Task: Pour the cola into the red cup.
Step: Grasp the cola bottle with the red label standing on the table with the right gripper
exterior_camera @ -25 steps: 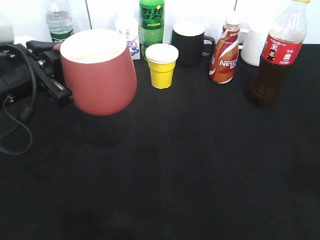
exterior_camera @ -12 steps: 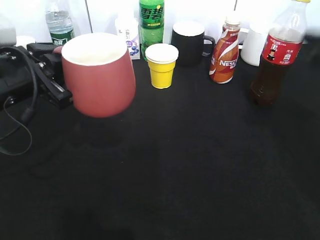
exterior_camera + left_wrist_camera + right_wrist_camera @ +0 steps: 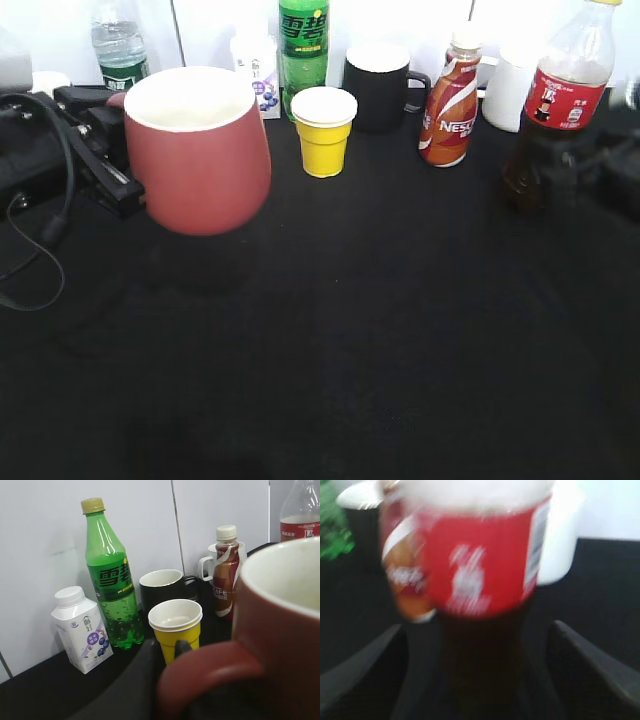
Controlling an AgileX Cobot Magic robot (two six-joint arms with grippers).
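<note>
Your left tool [image 3: 125,190] is clenched on the red cup [image 3: 197,150], lifted off the bench [image 3: 350,330] at the left of the frame; your right tool [image 3: 480,680] is spread wide around the middle of the cola bottle [image 3: 555,110] at the upper right, not yet closed on it; its view is blurred, so contact is uncertain. Close off-centre and you may tip the tall bottle into the brown bottle [image 3: 448,100] nearby; its yellow cap looks on, so no pour yet.

Along the back wall — green Sprite bottle [image 3: 303,55], yellow cup [image 3: 323,130], black mug [image 3: 378,87], Nestle bottle [image 3: 449,100], perhaps a milk carton [image 3: 80,628].
</note>
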